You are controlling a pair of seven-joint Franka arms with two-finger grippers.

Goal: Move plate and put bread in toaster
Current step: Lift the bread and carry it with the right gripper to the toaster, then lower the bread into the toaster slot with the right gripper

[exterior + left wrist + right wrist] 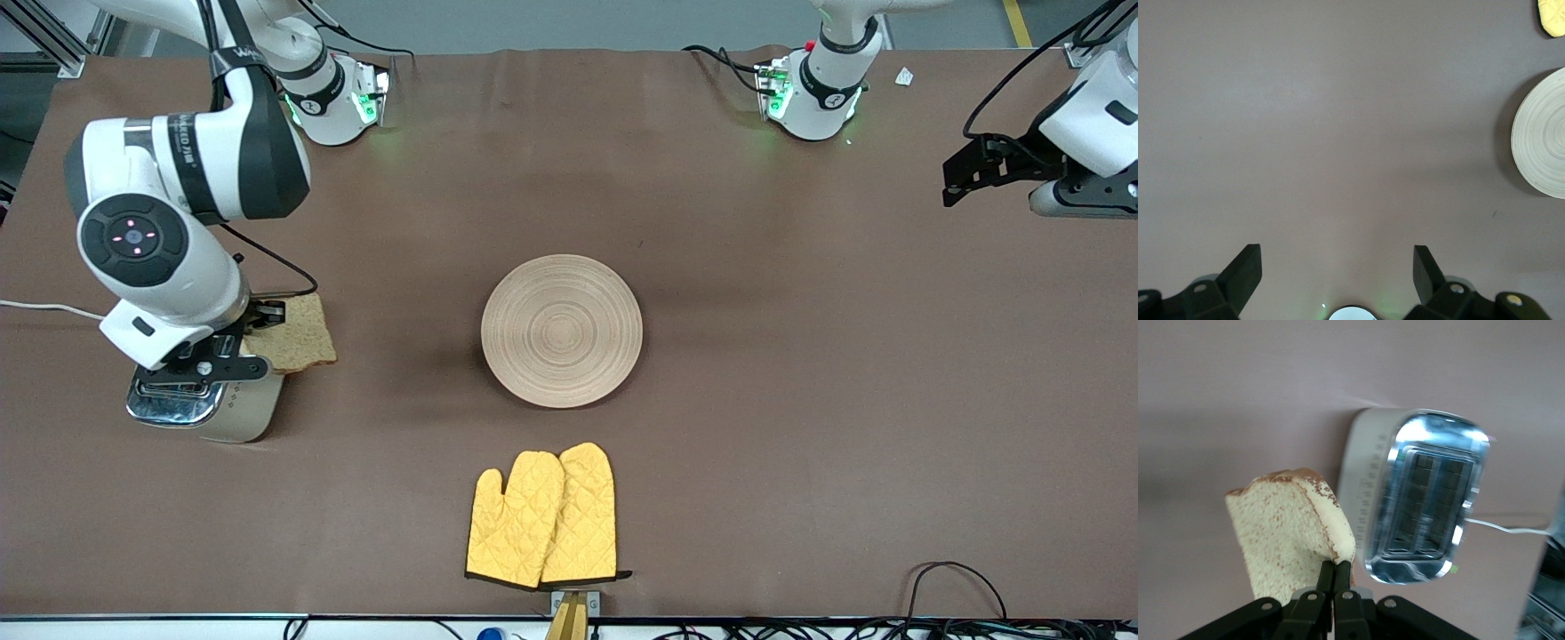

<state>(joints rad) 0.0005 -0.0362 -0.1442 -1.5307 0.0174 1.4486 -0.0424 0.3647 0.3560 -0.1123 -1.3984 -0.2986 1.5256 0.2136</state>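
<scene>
My right gripper is shut on the edge of the bread, a speckled slice with a brown crust, and holds it in the air just beside the toaster's chrome top. In the right wrist view the bread hangs from the right gripper next to the toaster, whose two slots are empty. The cream toaster stands at the right arm's end of the table. The wooden plate lies at the table's middle and shows in the left wrist view. My left gripper is open and empty, waiting raised over the left arm's end of the table.
A pair of yellow oven mitts lies nearer to the front camera than the plate. A white cord runs from the toaster off the table's edge. The brown table is bare around the plate.
</scene>
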